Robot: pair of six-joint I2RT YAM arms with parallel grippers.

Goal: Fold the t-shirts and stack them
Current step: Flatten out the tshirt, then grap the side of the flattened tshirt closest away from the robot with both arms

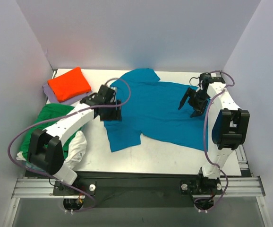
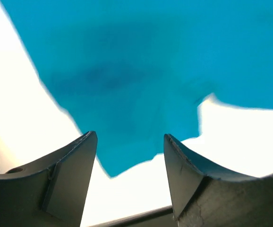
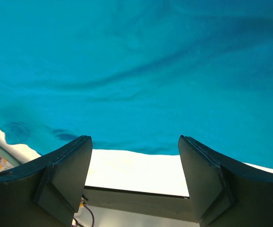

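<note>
The left claw (image 1: 112, 112) has its two fingers spread wide with nothing between them, and it hangs over the left edge of the teal-blue t-shirt (image 1: 160, 111). The right claw (image 1: 189, 108) is spread wide and empty too, above the shirt's right side. The shirt lies open in the middle of the white table (image 1: 150, 158). Off to the left, a folded orange t-shirt (image 1: 69, 83) sits on a lavender t-shirt (image 1: 51, 95), and a green t-shirt (image 1: 49, 118) and a white t-shirt (image 1: 78, 146) lie bunched nearer the front.
</note>
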